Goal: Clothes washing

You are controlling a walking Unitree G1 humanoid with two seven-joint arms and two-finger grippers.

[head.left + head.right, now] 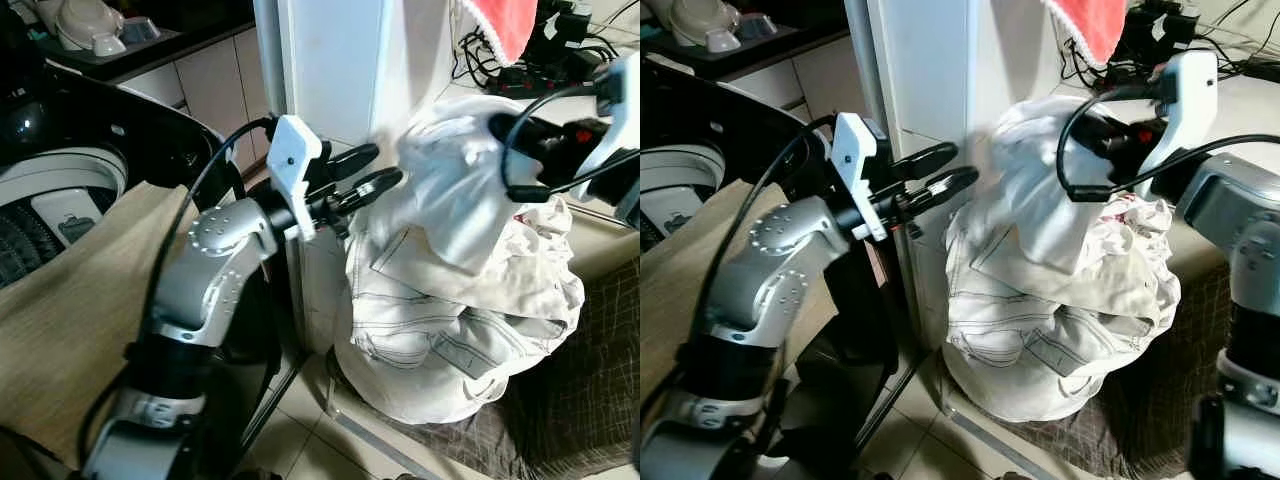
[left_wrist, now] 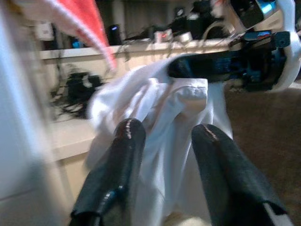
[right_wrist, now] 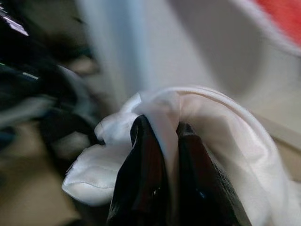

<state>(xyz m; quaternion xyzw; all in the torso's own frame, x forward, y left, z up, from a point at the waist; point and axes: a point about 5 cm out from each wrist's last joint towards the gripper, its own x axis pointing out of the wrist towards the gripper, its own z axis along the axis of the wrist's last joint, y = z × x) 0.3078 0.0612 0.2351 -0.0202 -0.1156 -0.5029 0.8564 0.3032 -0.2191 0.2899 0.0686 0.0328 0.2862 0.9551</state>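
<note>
Washing machine point(image 1: 60, 190): a top-loader at the robot's left, dark lid raised, drum open.
Tan cloth point(image 1: 70, 300): draped across the machine's front edge, below the left arm.
White cabinet point(image 1: 340, 80): a tall panel standing between the machine and the clothes.
Pile of clothes point(image 1: 450, 320): a tall heap of pale garments with dark stitching, sitting on a dark checked surface point(image 1: 590, 380) at the robot's right, just beside the cabinet.
White garment point(image 1: 1040, 190): lifted at the top of the pile, hanging in folds.
Right gripper point(image 3: 162, 136): fingers pinched closed on a fold of the white garment, above the pile.
Left gripper point(image 1: 365, 172): fingers spread apart, empty, tips just beside the garment.
Red cloth point(image 1: 505, 25): hanging above the pile.
</note>
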